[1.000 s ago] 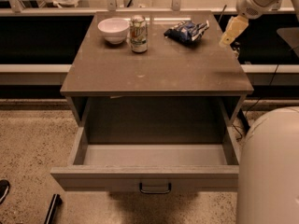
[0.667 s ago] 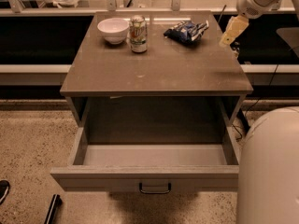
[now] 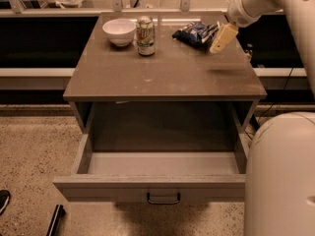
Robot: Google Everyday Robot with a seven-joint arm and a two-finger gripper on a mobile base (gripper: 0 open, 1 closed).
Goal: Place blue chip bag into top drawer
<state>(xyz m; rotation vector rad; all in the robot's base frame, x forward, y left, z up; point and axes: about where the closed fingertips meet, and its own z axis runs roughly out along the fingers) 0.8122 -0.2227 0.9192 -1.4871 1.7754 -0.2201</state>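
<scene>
Blue chip bag — crumpled dark-blue foil with pale markings, lying flat at 1 o'clock on surface, near back edge. Claw at bag's 3 o'clock, just beside it, tilted over surface; fully open. Green-and-white can upright at bag's 9 o'clock, white bowl further along — both apart from bag. Top drawer pulled open at 6 o'clock, handle centred on front. Wide open stretch of surface between bag and front edge.
</scene>
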